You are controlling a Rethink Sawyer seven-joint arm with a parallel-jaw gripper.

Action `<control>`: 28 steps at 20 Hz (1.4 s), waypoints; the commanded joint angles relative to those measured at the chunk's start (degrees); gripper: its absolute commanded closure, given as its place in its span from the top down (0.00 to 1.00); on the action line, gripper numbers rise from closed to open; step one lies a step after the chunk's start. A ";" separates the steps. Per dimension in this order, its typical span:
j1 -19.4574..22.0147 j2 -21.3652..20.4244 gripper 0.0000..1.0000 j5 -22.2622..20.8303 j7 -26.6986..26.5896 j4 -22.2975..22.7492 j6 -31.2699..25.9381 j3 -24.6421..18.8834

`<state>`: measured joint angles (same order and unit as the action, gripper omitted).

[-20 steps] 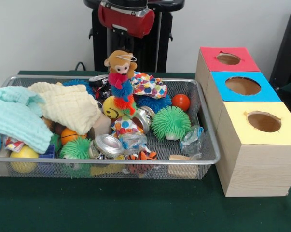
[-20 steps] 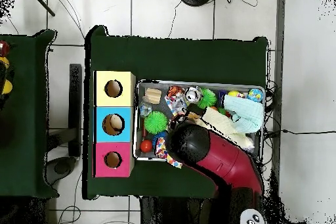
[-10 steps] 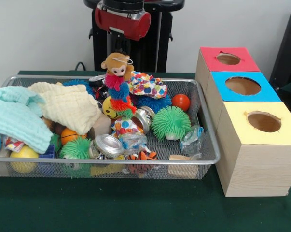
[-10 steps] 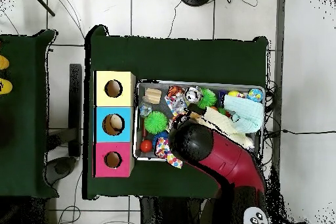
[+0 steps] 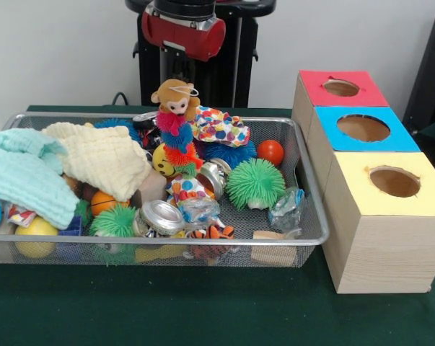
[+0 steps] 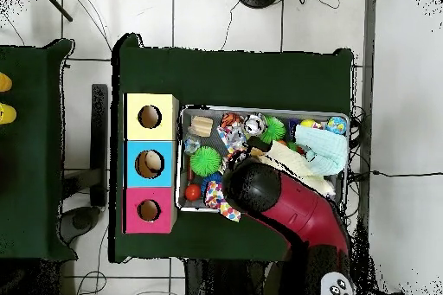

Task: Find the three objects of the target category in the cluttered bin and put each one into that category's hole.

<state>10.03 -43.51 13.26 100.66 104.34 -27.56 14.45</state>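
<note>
Densely, cloths [image 5: 66, 169] beside spiky ball [image 5: 255, 183]

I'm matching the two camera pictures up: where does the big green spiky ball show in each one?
Front view: green spiky ball lies in the right part of the wire basket, in front of the red ball.
Overhead view: same green spiky ball sits at the basket's left end, beside the blue box.
Shared landmark: the red ball next to it.
</note>
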 commanded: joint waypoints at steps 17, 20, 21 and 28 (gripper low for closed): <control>4.75 0.13 0.00 -1.04 4.48 1.46 1.86 -6.90; 5.75 0.66 0.00 -1.10 3.70 1.76 3.17 -8.35; 5.73 0.58 0.00 -1.01 3.95 1.47 2.53 -8.16; 7.03 0.55 0.00 -1.22 4.09 2.32 3.16 -9.73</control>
<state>15.40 -43.16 13.26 100.66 104.60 -27.52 11.10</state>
